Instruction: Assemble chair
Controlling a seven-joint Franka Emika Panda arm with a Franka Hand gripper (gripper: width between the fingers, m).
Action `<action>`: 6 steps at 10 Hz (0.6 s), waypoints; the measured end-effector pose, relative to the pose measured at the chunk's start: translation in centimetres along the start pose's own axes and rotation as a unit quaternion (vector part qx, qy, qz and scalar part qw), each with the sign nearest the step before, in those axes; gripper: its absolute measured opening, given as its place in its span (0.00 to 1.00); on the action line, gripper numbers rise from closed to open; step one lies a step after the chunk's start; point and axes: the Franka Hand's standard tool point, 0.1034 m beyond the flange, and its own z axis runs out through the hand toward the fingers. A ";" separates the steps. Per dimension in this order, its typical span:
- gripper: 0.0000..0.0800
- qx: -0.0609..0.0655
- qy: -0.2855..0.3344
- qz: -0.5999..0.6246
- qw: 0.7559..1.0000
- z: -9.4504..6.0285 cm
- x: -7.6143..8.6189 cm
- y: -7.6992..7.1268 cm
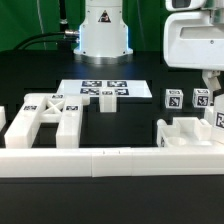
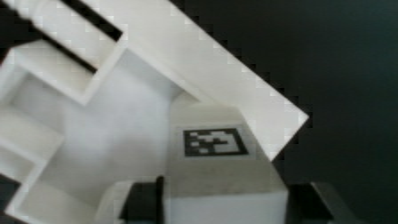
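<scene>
Right now the fingers (image 2: pixel 315 204) stand at a middling width, pressed against both sides of a tagged post (image 2: pixel 217 150), whose black-and-white tag faces the wrist camera. Under the post, that camera shows the ribbed edges of the seat slab (image 1: pixel 185 132); whether post and slab touch I cannot tell.

In the exterior view the held post hangs at three o'clock, hard against the picture's edge, just beside the slab's outer edge. Two loose cubes (image 1: pixel 175 98) (image 1: pixel 201 97) stand side by side at two o'clock, near the slab but apart from it. The X-braced frame (image 1: pixel 45 115) lies at nine o'clock. The marker board (image 1: pixel 100 90) lies just above centre toward twelve, with one short post (image 1: pixel 107 103) at its near edge.

A long rail (image 1: pixel 100 160) runs across the whole six o'clock side, and both frame and slab sit close behind it. Bare black bench (image 1: pixel 130 130) lies open between frame and slab, and again around the board.
</scene>
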 end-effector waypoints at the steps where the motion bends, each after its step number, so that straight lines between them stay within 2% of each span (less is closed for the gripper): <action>1: 0.36 0.001 -0.002 0.007 1.000 0.0 0.0 0.0; 2: 0.46 0.002 -0.003 0.014 1.000 0.0 0.0 0.0; 3: 0.46 0.001 -0.003 -0.015 1.000 0.0 0.0 0.0; 4: 0.63 -0.004 -0.006 -0.050 0.999 0.0 0.1 0.1; 5: 0.63 -0.010 -0.009 -0.100 0.995 -0.1 0.0 0.0; 6: 0.77 -0.007 -0.008 -0.143 0.990 -0.3 0.1 -0.2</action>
